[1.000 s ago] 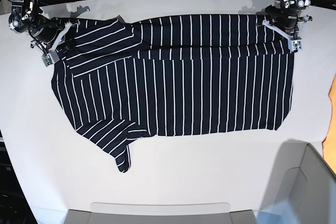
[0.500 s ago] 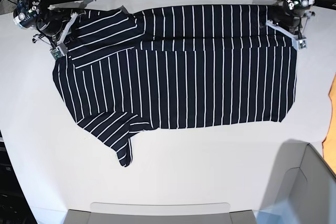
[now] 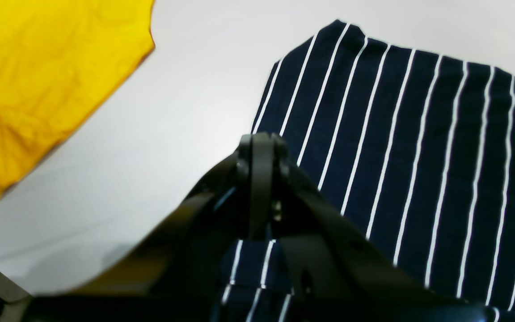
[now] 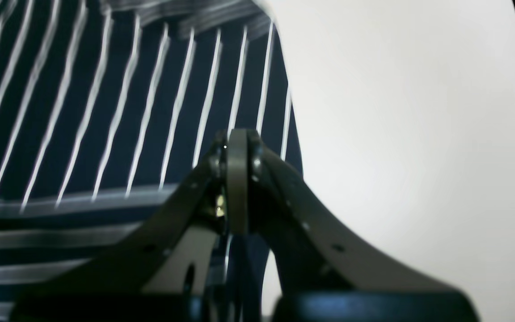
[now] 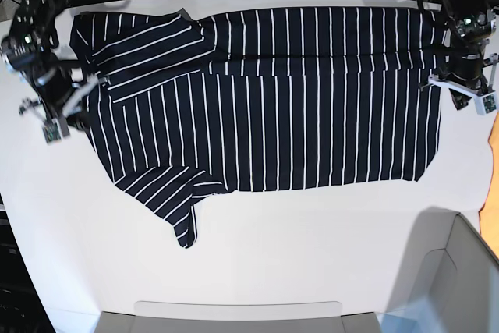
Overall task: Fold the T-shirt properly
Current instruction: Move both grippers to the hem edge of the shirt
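T-shirt (image 5: 265, 99) lies flat, long axis left-right, collar left

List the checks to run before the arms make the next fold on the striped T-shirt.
1. T-shirt body lies flat on the table: ok.
2. Upper sleeve is folded in over the body: ok.
3. Lower sleeve is tucked in: not ok, it sticks out past the lower side edge.
4. Orange cloth is apart from the shirt: ok, bare table lies between them.
5. Left gripper is ready at the shirt's side edge: fingers shut; whether they pinch fabric, cannot tell.
6. Right gripper is at the opposite edge: fingers shut; whether they hold fabric, cannot tell.
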